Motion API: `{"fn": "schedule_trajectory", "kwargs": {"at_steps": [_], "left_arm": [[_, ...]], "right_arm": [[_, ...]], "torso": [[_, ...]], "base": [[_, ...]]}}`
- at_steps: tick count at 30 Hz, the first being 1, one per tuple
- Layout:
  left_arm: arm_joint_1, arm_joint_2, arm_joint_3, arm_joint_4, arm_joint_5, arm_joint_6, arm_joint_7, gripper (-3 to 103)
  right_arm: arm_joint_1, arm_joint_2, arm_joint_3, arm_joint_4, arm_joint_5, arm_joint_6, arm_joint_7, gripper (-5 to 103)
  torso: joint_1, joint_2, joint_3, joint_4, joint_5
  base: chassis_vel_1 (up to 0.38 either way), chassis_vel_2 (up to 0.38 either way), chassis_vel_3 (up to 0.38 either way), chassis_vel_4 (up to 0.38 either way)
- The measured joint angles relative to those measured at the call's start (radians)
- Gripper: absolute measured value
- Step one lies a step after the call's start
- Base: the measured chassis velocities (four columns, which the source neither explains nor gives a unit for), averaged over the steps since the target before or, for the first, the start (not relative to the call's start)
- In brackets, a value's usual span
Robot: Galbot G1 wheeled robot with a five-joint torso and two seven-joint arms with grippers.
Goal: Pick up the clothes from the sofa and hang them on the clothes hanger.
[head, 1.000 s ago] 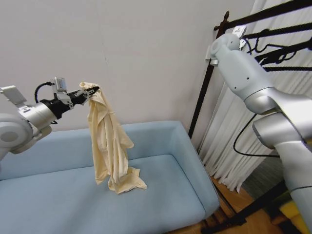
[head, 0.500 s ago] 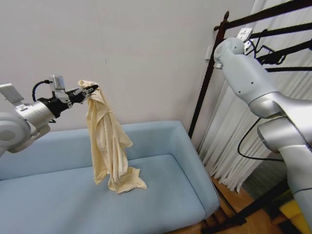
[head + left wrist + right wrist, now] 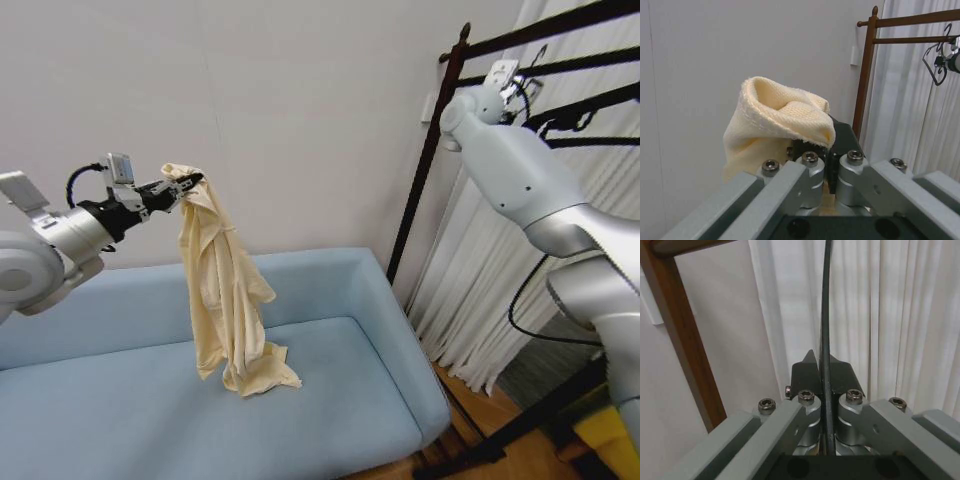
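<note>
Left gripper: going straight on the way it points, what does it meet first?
The left gripper, shut on the cream garment, points toward the bare wall just beside the clothes rack's wooden post; that wall probably comes first, though depth is unclear.

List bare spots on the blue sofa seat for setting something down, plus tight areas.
Free on the light-blue fabric sofa: seat left of the cream knitted garment hanging from the left gripper, and between its hem and the armrest. Crowded: around the dark wooden rack, where the right gripper grips a thin black hanger.
</note>
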Motion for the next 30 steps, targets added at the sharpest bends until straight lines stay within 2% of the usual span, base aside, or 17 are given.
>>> {"fn": "schedule_trajectory", "kwargs": {"at_steps": [3, 10, 20, 22, 23, 26, 27, 30], "left_arm": [[0.009, -0.011, -0.010, -0.006, 0.001, 0.003, -0.007, 1], [0.043, -0.028, -0.033, -0.022, 0.013, 0.005, -0.015, 1], [0.152, -0.036, -0.114, -0.051, 0.024, 0.005, -0.017, 1], [0.191, -0.030, -0.148, -0.062, 0.024, 0.007, -0.015, 1], [0.191, -0.030, -0.148, -0.062, 0.024, 0.007, -0.015, 1], [0.210, -0.009, -0.163, -0.065, 0.021, 0.013, -0.014, 1], [0.210, -0.009, -0.163, -0.065, 0.021, 0.013, -0.014, 1], [0.203, 0.026, -0.160, -0.055, 0.008, 0.013, -0.011, 1]], "right_arm": [[-0.025, -0.057, -0.008, 0.112, 0.053, -0.023, 0.000, 2], [-0.086, -0.139, -0.007, 0.239, -0.002, -0.027, -0.025, 2], [-0.190, -0.269, 0.016, 0.478, -0.009, -0.031, -0.066, 2], [-0.235, -0.315, 0.031, 0.556, 0.002, -0.033, -0.102, 2], [-0.235, -0.315, 0.031, 0.556, 0.002, -0.033, -0.102, 2], [-0.292, -0.385, 0.048, 0.682, 0.023, -0.038, -0.194, 2], [-0.292, -0.385, 0.048, 0.682, 0.023, -0.038, -0.194, 2], [-0.337, -0.439, 0.082, 0.804, 0.097, -0.038, -0.290, 2]], "torso": [[0.000, 0.000, 0.000, 0.0001, -0.0002], [0.000, 0.000, 0.000, -0.0001, 0.0001], [0.000, 0.000, 0.000, 0.0000, -0.0003], [0.000, 0.000, 0.000, 0.0003, -0.0003], [0.000, 0.000, 0.000, 0.0003, -0.0003], [0.000, 0.000, 0.000, -0.0001, -0.0002], [0.000, 0.000, 0.000, -0.0001, -0.0002], [0.000, 0.000, 0.000, -0.0001, -0.0002]], "base": [[0.000, 0.000, 0.000, 0.000], [0.000, 0.000, 0.000, 0.000], [0.000, 0.000, 0.000, 0.000], [0.000, 0.000, 0.000, 0.000], [0.000, 0.000, 0.000, 0.000], [0.000, 0.000, 0.000, 0.000], [0.000, 0.000, 0.000, 0.000], [0.000, 0.000, 0.000, 0.000]]}}
